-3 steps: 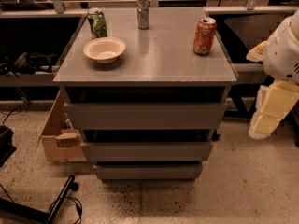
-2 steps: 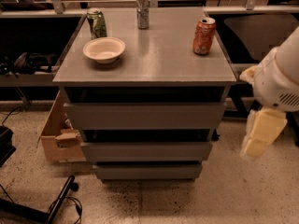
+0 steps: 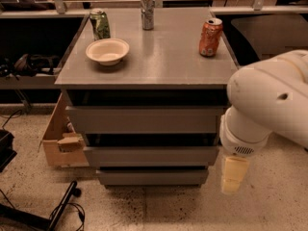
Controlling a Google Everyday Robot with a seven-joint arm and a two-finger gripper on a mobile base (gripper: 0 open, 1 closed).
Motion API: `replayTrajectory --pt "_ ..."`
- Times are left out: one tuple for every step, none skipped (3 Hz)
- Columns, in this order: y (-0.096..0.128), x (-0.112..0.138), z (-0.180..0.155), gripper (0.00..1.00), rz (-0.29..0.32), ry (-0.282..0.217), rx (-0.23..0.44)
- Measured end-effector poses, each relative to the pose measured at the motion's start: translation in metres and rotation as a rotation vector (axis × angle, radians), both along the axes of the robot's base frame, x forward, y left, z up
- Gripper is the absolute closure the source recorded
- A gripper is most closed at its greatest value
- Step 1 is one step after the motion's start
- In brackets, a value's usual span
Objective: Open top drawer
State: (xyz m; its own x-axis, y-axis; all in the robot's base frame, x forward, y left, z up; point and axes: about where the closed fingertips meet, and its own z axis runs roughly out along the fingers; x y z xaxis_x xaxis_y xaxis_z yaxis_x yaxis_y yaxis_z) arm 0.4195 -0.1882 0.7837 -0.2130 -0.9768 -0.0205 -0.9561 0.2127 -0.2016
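The top drawer (image 3: 144, 119) is the widest of three flat grey handle-less fronts on the grey cabinet, just under the tabletop (image 3: 159, 57) with a dark gap above it. No interior shows. My white arm (image 3: 269, 105) fills the right side, in front of the cabinet's right edge. The cream-coloured gripper (image 3: 234, 175) hangs downward below the arm's joint, level with the two lower drawer fronts and just right of them. It is apart from the top drawer front.
On the tabletop stand a white bowl (image 3: 108, 50), a green can (image 3: 99, 24), a silver can (image 3: 147, 11) and an orange can (image 3: 211, 36). A cardboard box (image 3: 60, 136) sits on the floor at the cabinet's left. Cables (image 3: 62, 208) lie at the lower left.
My arm has swung left and farther from the camera, from the right edge to in front of the cabinet's right side. The gripper has dropped lower. The drawers have not moved.
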Motion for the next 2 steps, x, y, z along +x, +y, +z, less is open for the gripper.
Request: replayTrajectory --pt "0.003 0.020 -0.047 0.00 0.011 -0.001 -0.077" --pt "0.005 0.050 -0.072 0.00 0.019 -0.028 -0.117"
